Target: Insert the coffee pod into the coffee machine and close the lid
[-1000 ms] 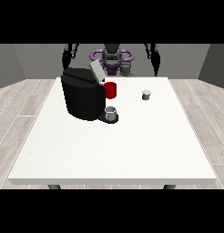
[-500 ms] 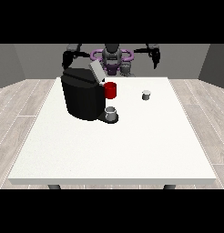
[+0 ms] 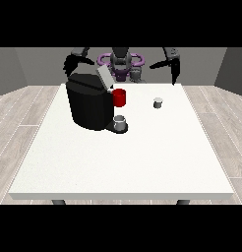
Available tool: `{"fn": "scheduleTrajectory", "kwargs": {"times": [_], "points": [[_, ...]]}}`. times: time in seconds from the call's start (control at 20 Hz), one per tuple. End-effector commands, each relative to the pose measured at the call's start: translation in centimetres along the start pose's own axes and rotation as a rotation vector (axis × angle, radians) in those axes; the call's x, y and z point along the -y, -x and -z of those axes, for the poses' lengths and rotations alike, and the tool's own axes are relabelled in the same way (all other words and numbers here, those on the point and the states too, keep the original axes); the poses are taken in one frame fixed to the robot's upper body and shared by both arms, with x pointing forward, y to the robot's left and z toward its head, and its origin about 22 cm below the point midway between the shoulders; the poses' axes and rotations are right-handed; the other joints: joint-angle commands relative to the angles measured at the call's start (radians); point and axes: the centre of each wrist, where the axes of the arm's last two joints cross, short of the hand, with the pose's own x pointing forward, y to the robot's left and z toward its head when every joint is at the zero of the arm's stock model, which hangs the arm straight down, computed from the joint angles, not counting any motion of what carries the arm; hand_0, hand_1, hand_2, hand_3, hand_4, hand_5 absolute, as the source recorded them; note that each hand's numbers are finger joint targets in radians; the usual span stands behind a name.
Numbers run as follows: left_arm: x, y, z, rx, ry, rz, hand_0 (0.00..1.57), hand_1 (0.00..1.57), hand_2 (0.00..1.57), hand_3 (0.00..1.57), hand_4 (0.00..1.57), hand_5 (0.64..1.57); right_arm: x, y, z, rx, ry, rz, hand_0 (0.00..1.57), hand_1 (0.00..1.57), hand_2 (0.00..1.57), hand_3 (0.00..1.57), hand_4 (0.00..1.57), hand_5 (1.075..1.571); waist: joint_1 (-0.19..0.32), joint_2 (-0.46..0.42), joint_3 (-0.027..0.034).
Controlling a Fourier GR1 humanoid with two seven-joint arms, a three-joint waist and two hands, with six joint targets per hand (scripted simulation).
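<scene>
The black coffee machine (image 3: 89, 106) stands on the left half of the white table (image 3: 123, 162), with its grey lid (image 3: 103, 77) tilted up and open. A red part (image 3: 119, 97) sticks out at its right side, and a small grey cup (image 3: 120, 123) sits at its base. The coffee pod (image 3: 158, 102), small and grey, rests on the table to the machine's right. The hand at the view's right (image 3: 174, 71) hangs above the table's far edge with its fingers pointing down, well behind the pod. The hand at the view's left (image 3: 71, 63) hovers behind the machine's top.
The robot's torso (image 3: 122, 61), with purple trim, stands behind the table's far edge. A wood floor surrounds the table. The table's near half lies in front of the machine and the pod.
Both arms have lifted from beside the torso and spread outward, and the hands are now wider apart. The machine, cup and pod have not moved.
</scene>
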Motion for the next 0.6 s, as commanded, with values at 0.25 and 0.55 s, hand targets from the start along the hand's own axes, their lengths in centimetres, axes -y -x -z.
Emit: {"fn": "scheduleTrajectory", "kwargs": {"times": [0.25,0.55], "points": [[-2.4,1.7,3.2,-0.12,-0.021,0.055,0.0,0.0,0.0,0.0,0.0,1.571,-2.5,-0.8,-0.1,0.024,-0.061,0.007,0.0,0.0,0.0,0.0,0.23,1.571,-0.056,0.06,-0.0004],[-1.0,1.8,5.2,-0.172,0.003,0.127,0.0,0.0,0.0,0.0,0.0,1.571,-1.4,-1.4,2.6,0.012,-0.026,0.022,0.0,0.0,0.0,0.0,0.33,1.571,-0.037,0.077,-0.0001]]}}
